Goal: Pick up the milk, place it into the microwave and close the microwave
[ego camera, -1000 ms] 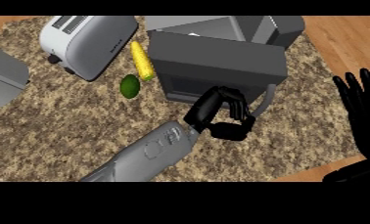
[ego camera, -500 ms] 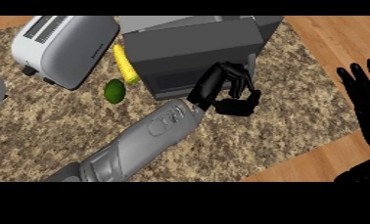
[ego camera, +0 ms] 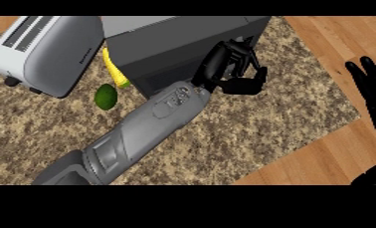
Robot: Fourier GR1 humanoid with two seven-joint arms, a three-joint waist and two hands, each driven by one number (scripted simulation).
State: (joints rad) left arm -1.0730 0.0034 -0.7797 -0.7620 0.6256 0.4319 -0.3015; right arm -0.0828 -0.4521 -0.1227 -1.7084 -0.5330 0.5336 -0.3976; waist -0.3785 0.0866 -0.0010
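The dark grey microwave [ego camera: 172, 48] stands at the top middle of the head view, its front face toward me and looking closed. No milk shows anywhere. My left forearm runs up from the lower left, and my left hand [ego camera: 234, 68] sits at the microwave's front right corner. Its fingers are curled against the door's edge, and nothing shows inside them. My right hand [ego camera: 364, 80] rests open at the right edge, fingers up, well away from the microwave.
A white toaster [ego camera: 51, 48] stands at the upper left. Between it and the microwave lie a yellow corn cob [ego camera: 114, 70] and a green round fruit [ego camera: 106, 96]. The speckled counter [ego camera: 249, 132] ends at a wooden surface [ego camera: 323, 38] on the right.
My left hand has moved up along the microwave's front to its right corner. The microwave fills less of the view than before. The right hand has stayed at the right edge.
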